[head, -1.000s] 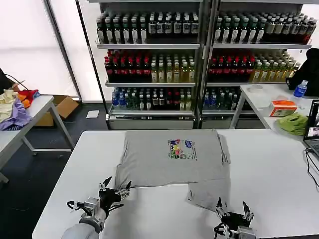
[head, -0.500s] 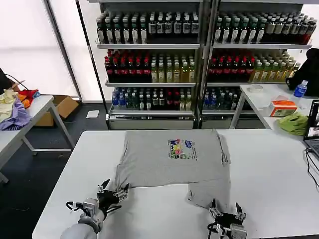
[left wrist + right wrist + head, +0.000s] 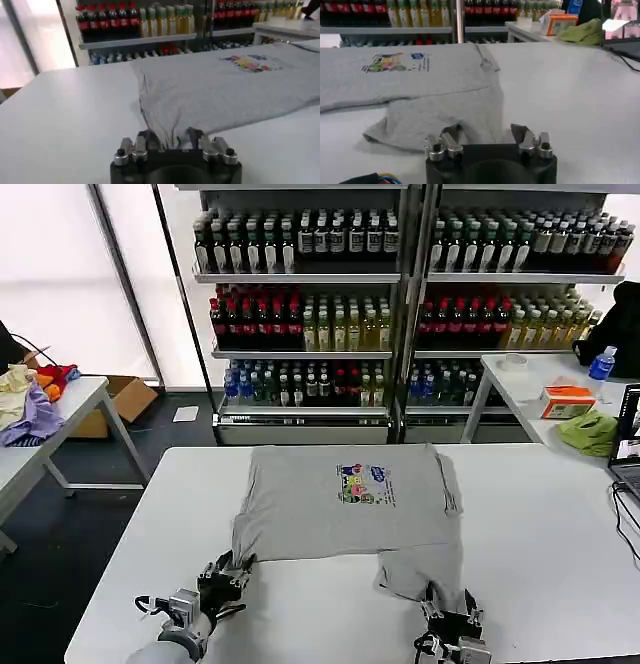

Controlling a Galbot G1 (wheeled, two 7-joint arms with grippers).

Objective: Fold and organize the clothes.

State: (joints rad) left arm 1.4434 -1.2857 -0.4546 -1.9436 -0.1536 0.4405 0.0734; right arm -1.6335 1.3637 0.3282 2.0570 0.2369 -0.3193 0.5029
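Note:
A light grey T-shirt [image 3: 345, 499] with a small multicoloured chest print [image 3: 364, 483] lies spread on the white table [image 3: 560, 514], its near right part folded into a flap [image 3: 420, 572]. My left gripper [image 3: 230, 571] sits at the shirt's near left corner, its fingers [image 3: 145, 138] shut on the bunched hem [image 3: 169, 134]. At the near edge of the flap [image 3: 445, 117], my right gripper [image 3: 450, 622] is shut, with the cloth lying between its fingers [image 3: 519, 132].
Shelves of bottles [image 3: 400, 304] stand behind the table. A side table on the left [image 3: 45, 429] carries lilac, cream and red fabrics. Another table at right holds an olive-green cloth [image 3: 590, 431], an orange box and a blue bottle. A laptop edge [image 3: 630, 446] and cable lie far right.
Both grippers have moved forward onto the shirt's near edge. The left fingers narrowed onto the corner hem. The right gripper slid left under the flap's edge.

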